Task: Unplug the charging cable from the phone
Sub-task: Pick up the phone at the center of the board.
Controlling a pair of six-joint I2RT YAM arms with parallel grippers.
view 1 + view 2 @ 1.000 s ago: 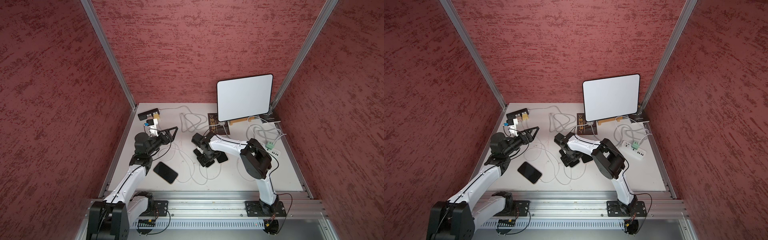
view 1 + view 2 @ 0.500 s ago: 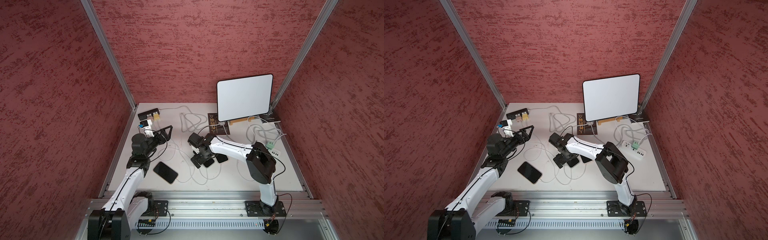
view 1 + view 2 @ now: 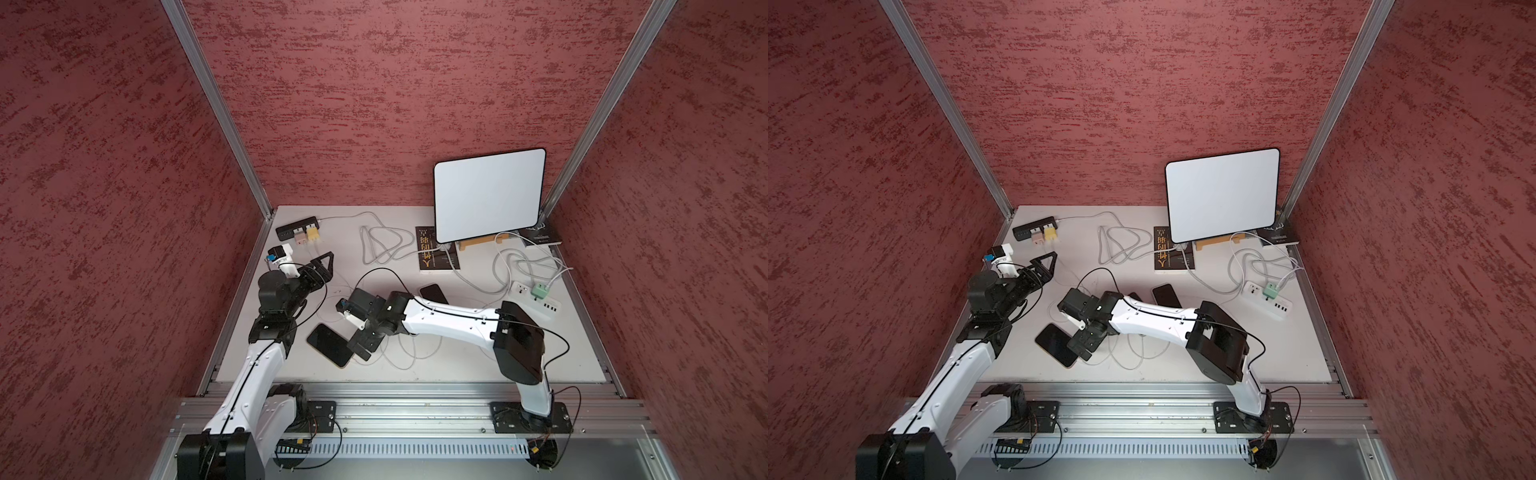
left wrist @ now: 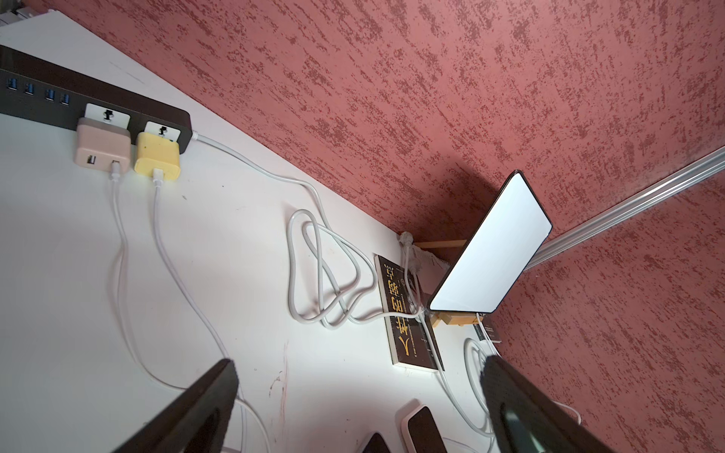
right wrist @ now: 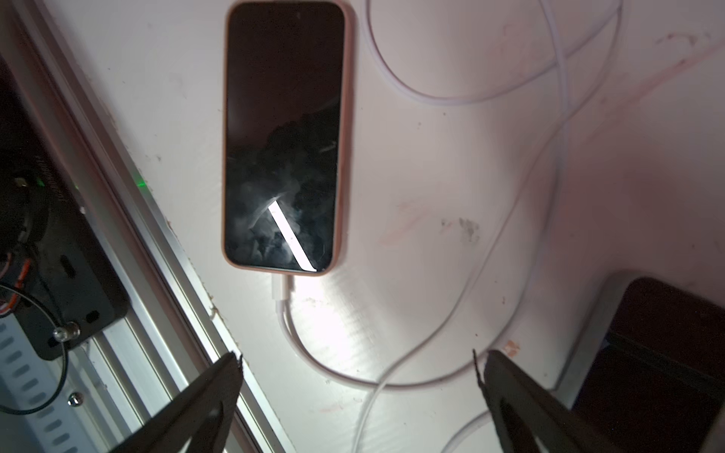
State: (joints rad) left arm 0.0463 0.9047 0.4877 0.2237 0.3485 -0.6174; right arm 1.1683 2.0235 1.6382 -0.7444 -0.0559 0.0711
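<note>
Two arms reach over the white worktop [image 3: 457, 361] in both top views. In a top view the left end effector [image 3: 321, 268] hovers near the black strip [image 3: 296, 226] at the far left corner, jaws spread and holding nothing. The right end effector [image 3: 360, 347] hangs low just beside the phone [image 3: 328, 344], which lies flat, screen up, near the front edge. The cable [image 3: 409, 357] loops loosely on the worktop to the phone's right. A tablet [image 3: 489, 195] stands at the back with a book [image 3: 434, 253] before it. In a top view the right end effector [image 3: 1084, 343] again sits at the phone's [image 3: 1056, 344] near end, with the cable [image 3: 1133, 361] trailing beside it.

The left wrist view shows the left end effector [image 4: 359, 362] spread wide with nothing between the jaws. Beyond it the black strip [image 4: 94, 98] carries a pink charger [image 4: 102, 149] and a yellow charger [image 4: 158, 157], each with a white lead.

The right wrist view shows the right end effector [image 5: 357, 357] spread wide, clear of the phone [image 5: 282, 137]. The screen is dark and the case pale pink. The white plug [image 5: 280, 290] is seated in the phone's end, and the cable [image 5: 314, 361] curves away ahead of the jaws. A metal rail [image 5: 157, 235] runs alongside.
</note>
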